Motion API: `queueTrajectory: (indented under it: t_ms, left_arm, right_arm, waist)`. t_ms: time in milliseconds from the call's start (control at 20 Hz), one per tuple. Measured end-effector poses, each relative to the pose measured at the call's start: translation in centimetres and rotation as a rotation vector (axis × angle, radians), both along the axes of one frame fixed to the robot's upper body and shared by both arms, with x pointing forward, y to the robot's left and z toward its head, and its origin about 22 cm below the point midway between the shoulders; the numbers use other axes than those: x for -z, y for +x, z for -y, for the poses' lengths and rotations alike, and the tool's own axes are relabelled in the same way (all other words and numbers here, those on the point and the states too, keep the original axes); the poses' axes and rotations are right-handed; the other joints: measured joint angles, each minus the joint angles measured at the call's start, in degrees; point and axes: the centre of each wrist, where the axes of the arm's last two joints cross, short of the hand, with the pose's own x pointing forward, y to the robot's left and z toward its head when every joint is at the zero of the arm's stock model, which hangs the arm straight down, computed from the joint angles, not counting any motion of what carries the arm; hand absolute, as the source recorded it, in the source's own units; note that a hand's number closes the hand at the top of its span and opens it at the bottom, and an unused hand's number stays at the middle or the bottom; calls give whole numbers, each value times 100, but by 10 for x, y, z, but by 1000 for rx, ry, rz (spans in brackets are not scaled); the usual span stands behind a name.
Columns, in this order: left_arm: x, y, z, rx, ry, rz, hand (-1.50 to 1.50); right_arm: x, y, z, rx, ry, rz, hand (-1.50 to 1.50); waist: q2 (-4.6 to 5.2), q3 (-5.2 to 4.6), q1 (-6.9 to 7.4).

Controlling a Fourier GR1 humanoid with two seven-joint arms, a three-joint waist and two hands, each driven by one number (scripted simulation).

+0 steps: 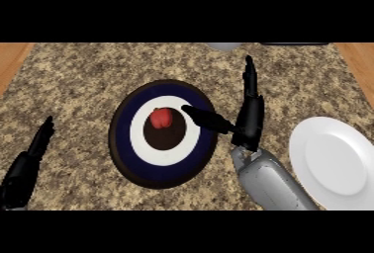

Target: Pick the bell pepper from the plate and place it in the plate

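Observation:
A small red bell pepper (162,118) lies near the centre of a dark round plate (124,148) ringed in navy and white. My right hand (251,116) hovers at that plate's right edge, open, fingers straight and pointing away, thumb stretched left over the plate toward the pepper without touching it. A plain white plate (332,160) sits at the right, beside my right forearm. My left hand (29,158) rests open at the lower left edge, fingers up.
The granite counter (80,74) has wooden strips at its far left and right edges. Parts of a grey object (223,46) and a dark one (296,43) show at the top edge.

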Motion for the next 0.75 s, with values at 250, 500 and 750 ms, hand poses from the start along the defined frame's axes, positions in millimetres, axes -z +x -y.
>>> queueTrajectory:
  t_ms: [250, 500, 750]
  left_arm:
    - [7, -1, 4, -1, -8, -2, 0]
    - [2, 6, 5, 3, -11, -7, 0]
    - [-1, 0, 8, 3, -5, -6, 0]
  right_arm:
    - [21, -20, 60, 1, 50, 71, -150]
    - [56, -38, 113, -21, 34, 115, -150]
    - [79, -43, 167, -27, 32, 125, -150]
  waist:
    - [6, 2, -5]
    - [0, -3, -2]
    - [-7, -7, 17]
